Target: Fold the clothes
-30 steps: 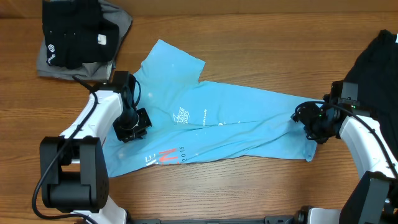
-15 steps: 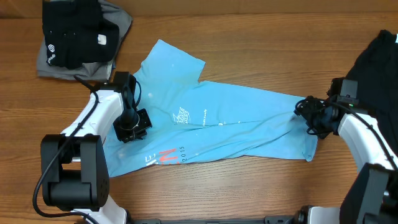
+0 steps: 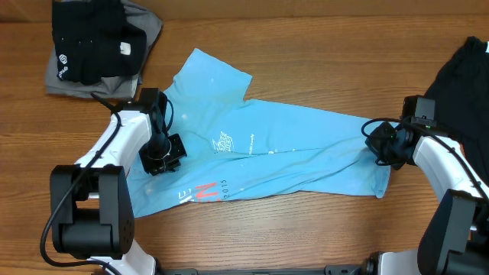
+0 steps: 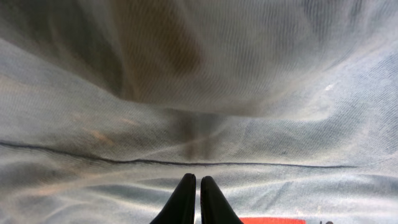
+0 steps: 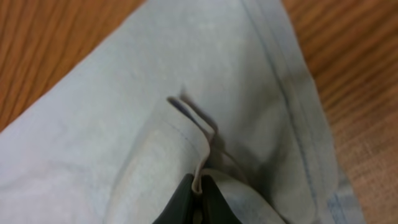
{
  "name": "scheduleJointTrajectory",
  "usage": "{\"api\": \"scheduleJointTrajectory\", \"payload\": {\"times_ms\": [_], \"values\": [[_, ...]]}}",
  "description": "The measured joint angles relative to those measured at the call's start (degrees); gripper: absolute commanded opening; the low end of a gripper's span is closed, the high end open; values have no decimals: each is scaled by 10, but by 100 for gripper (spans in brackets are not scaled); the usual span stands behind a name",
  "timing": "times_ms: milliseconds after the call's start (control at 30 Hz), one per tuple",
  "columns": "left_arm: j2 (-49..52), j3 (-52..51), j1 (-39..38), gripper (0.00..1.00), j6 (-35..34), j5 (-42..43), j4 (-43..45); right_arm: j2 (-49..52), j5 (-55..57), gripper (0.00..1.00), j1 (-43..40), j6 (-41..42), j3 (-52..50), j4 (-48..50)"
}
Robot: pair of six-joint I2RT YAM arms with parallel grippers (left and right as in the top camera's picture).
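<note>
Broadly, the brown wooden table (image 3: 306,46) filled the overhead view, and the light blue short-sleeved T-shirt (image 3: 290,145) lay spread across its middle, running from lower left to right, with one sleeve pointing up towards the far edge. A loose black garment (image 3: 466,84) sat at the right edge of the table, near the shirt's right end but apart from it. At the far left corner a folded black garment (image 3: 92,38) rested on top of a grey garment (image 3: 145,23), well clear of the shirt.

The left gripper (image 3: 162,159) was down on the shirt's left part. In the left wrist view its fingers (image 4: 184,194) were closed tip to tip against the blue cloth, just below a dark seam line; whether any cloth was caught between them could not be told. The right gripper (image 3: 380,145) stood at the shirt's right end. In the right wrist view its fingers (image 5: 186,199) were pressed together on a raised pinch of the blue fabric beside the stitched hem.

White lettering (image 3: 223,142) marked the shirt's centre, and a small red-orange print (image 3: 205,192) sat near its lower edge.
</note>
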Motion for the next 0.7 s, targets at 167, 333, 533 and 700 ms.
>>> {"api": "scheduleJointTrajectory", "payload": {"times_ms": [167, 333, 533, 700], "values": [[0, 0, 0, 10, 0, 0, 0, 1, 7, 4, 0, 0, 24, -79], [0, 0, 0, 12, 0, 0, 1, 2, 28, 4, 0, 0, 100, -213], [0, 0, 0, 13, 0, 0, 3, -5, 36, 4, 0, 6, 130, -307], [0, 0, 0, 4, -1, -3, 3, -50, 38, 4, 0, 18, 130, -353]]}}
